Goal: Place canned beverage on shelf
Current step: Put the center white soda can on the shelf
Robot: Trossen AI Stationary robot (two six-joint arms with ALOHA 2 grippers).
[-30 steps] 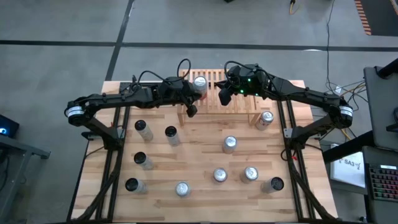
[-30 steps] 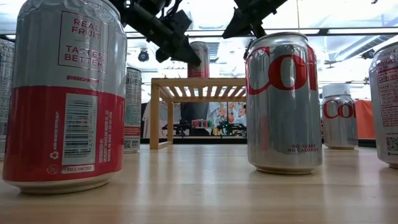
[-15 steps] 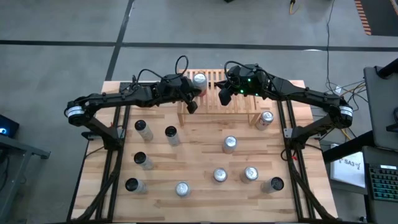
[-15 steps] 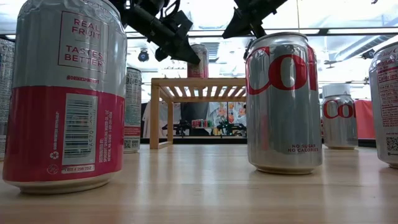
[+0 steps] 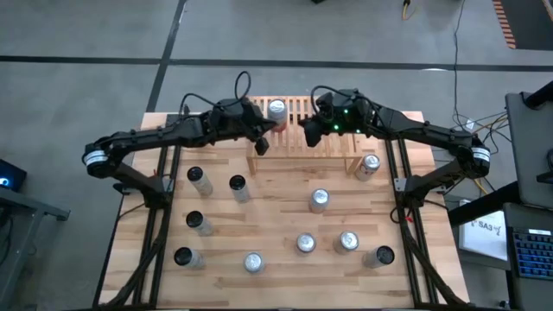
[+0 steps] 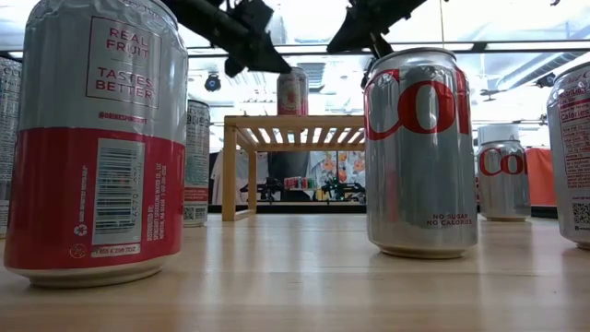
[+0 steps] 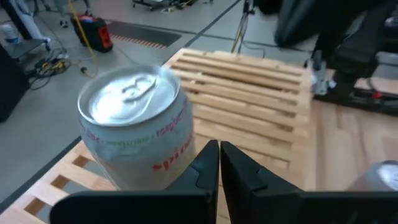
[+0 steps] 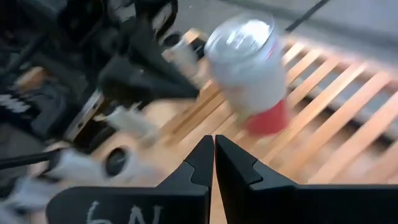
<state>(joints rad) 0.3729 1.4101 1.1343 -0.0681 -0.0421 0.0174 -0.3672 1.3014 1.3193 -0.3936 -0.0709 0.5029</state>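
Note:
A silver-and-red can (image 5: 276,110) stands upright on its base on the left end of the slatted wooden shelf (image 5: 321,138), at the table's far side. The low view shows the can (image 6: 292,92) on the shelf top (image 6: 304,121). My left gripper (image 5: 258,145) is shut and hangs just left of the can, near its top (image 6: 273,63). In the left wrist view the shut fingers (image 7: 219,163) point past the can (image 7: 137,134). My right gripper (image 5: 308,132) is shut too and hovers above the shelf, right of the can (image 8: 249,68).
Several more cans stand about the wooden table, among them one by the shelf's right leg (image 5: 370,164), one mid-table (image 5: 320,200) and a row near the front edge (image 5: 252,262). Two of them stand large in the low view (image 6: 97,138) (image 6: 421,152). The shelf's right half (image 7: 261,87) is bare slats.
My left gripper, still shut, has risen beside the can. The can stays upright on the shelf. My right gripper has rolled a little in place above the shelf.

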